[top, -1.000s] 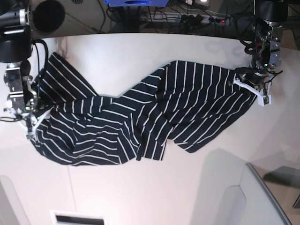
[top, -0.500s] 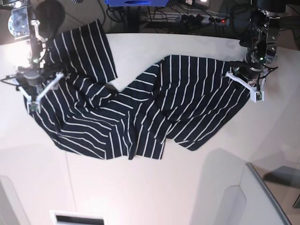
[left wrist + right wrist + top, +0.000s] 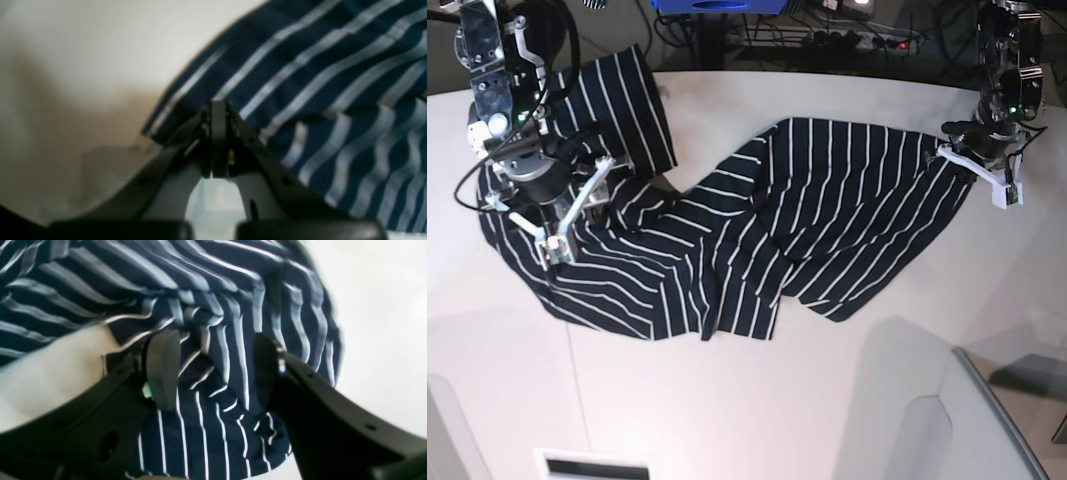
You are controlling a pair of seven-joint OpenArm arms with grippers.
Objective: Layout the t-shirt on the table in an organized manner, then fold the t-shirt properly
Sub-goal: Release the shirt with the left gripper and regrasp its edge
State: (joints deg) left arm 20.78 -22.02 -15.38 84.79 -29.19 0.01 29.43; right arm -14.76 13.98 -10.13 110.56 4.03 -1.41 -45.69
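The t-shirt (image 3: 807, 220), dark navy with thin white stripes, lies rumpled across the off-white table (image 3: 757, 400); one part reaches the far edge at the left. My left gripper (image 3: 962, 150) is shut on nothing at the shirt's right corner; the left wrist view shows its jaws pressed together (image 3: 218, 133) by the hem of the t-shirt (image 3: 333, 83). Over the shirt's left part, my right gripper (image 3: 545, 200) is open. The right wrist view shows its pads apart (image 3: 213, 370) above bunched t-shirt (image 3: 217, 290) cloth.
Cables and a power strip (image 3: 857, 40) lie beyond the table's curved far edge. A grey raised piece (image 3: 957, 420) sits at the near right corner, and a slotted white piece (image 3: 592, 465) at the near edge.
The shirt's left part was flung toward the far edge. My right gripper moved up and across, above the cloth. My left gripper rose slightly, staying near the shirt's right corner.
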